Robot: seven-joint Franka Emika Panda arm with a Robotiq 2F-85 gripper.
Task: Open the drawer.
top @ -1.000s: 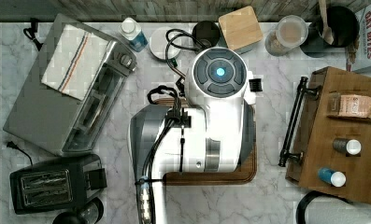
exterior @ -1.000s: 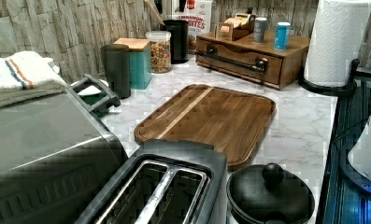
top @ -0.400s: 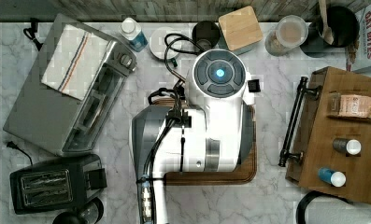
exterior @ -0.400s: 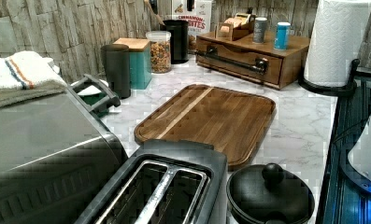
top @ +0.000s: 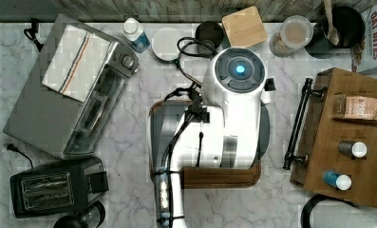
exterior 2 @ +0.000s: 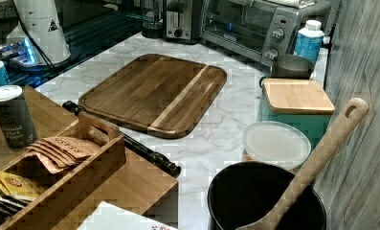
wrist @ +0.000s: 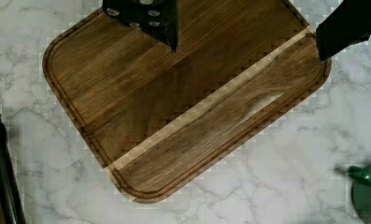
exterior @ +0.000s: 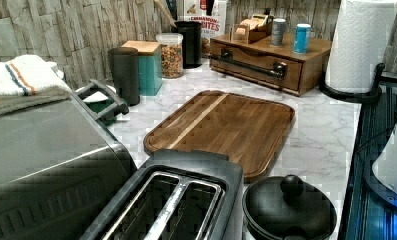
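I see the arm (top: 210, 137) standing over the middle of the marble counter (top: 129, 142) in the top view, its white body covering most of the wooden tray (top: 224, 176) below it. In the wrist view the gripper (wrist: 248, 37) hangs above this tray (wrist: 174, 107) and touches nothing; its two dark fingers (wrist: 150, 18) are spread wide, with bare wood between them.

The drawer (exterior: 256, 67) is in the low wooden cabinet (top: 352, 137) at the top view's right edge of the counter. It looks closed, with its front flush with the cabinet. Its long black bar handle (top: 297, 124) runs along the front, facing the tray, and a strip of marble separates it from the tray. In the right view the handle (exterior 2: 144, 149) lies between the cabinet and the tray (exterior 2: 154, 93). In the wrist view I see one end of the bar (wrist: 1, 168) at the border of the picture, well apart from the fingers.

On the cabinet top stand two small jars (top: 347, 164) and a box of packets (exterior 2: 58, 167). At the top view's left side of the counter are a toaster oven (top: 77, 109) with a folded towel (top: 74, 61) on it, and a black toaster (top: 51, 187) at the near left corner. Along the back edge stand a teal box with a wooden lid (top: 244, 26), a glass jar (top: 295, 35) and a black pot with a wooden spoon (exterior 2: 317, 163).
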